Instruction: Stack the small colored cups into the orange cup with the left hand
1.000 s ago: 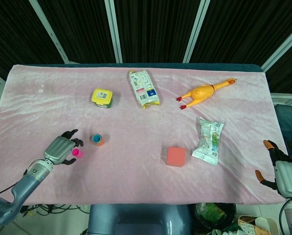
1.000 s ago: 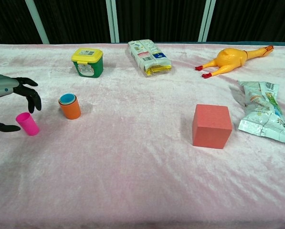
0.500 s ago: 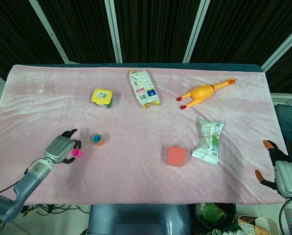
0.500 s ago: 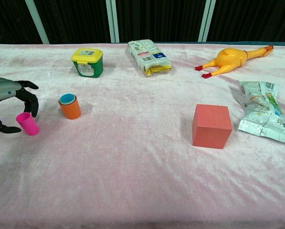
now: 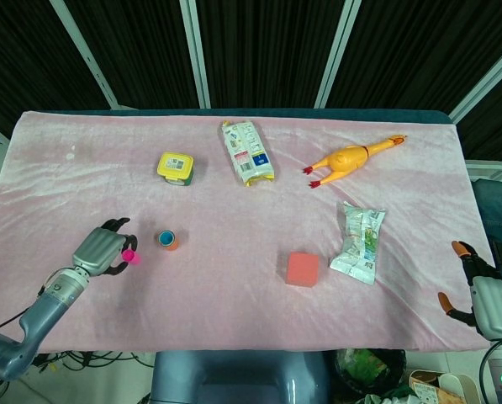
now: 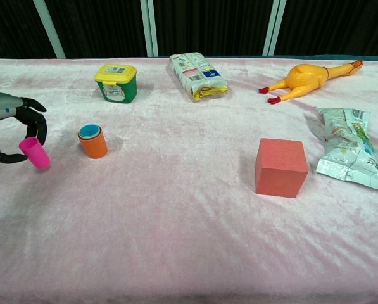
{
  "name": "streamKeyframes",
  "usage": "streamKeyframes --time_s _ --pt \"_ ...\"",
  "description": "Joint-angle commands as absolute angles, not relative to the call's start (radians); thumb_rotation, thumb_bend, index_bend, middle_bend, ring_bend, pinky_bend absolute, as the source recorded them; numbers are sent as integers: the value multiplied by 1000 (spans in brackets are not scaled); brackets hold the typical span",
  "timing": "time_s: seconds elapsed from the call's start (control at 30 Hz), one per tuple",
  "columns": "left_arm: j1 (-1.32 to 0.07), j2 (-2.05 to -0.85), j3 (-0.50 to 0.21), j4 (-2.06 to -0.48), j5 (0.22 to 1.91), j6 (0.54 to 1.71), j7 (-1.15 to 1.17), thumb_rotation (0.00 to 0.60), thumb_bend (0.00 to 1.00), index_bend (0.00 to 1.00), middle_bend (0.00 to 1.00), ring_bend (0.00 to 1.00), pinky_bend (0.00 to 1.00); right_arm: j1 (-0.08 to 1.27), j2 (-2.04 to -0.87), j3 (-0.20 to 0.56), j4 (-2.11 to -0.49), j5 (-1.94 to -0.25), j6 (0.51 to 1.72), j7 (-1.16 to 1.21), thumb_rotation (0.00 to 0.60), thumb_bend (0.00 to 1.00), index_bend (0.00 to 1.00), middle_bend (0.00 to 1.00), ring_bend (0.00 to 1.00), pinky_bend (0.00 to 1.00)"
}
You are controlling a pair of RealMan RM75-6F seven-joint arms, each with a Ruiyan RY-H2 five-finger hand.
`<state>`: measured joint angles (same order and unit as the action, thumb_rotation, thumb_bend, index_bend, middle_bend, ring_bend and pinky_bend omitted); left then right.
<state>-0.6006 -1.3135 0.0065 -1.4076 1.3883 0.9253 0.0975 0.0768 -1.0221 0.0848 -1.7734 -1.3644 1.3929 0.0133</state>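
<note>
Fingers of the left hand [image 6: 10, 130] pinch the pink cup [image 6: 35, 153], tilted, just above the cloth. Orange cup [image 6: 93, 143], a blue cup [image 6: 89, 131] nested inside, stands upright near its right. Right hand [image 5: 478, 290] idles, fingers apart, far across.

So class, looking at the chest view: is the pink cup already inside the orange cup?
No. The pink cup is pinched in the left hand, well apart from the orange cup, which holds only a blue one.
</note>
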Motion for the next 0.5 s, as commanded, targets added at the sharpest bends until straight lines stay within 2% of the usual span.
streamKeyframes --time_s 0.03,0.2,0.5 --pt "-603 -1299 -4 -1428 1395 937 103 600 353 505 543 78 162 77 -1022 85 -1773 -1365 1394 13 600 265 33 61 161 214" --pt "-623 -1252 -52 -1486 1387 953 85 600 353 504 540 78 164 76 -1022 84 -1774 -1364 1393 13 600 266 33 61 161 214" --pt "-724 -1197 -136 -1545 1327 855 104 600 353 507 535 78 166 79 -1025 84 -1775 -1363 1390 6 600 264 33 61 161 214"
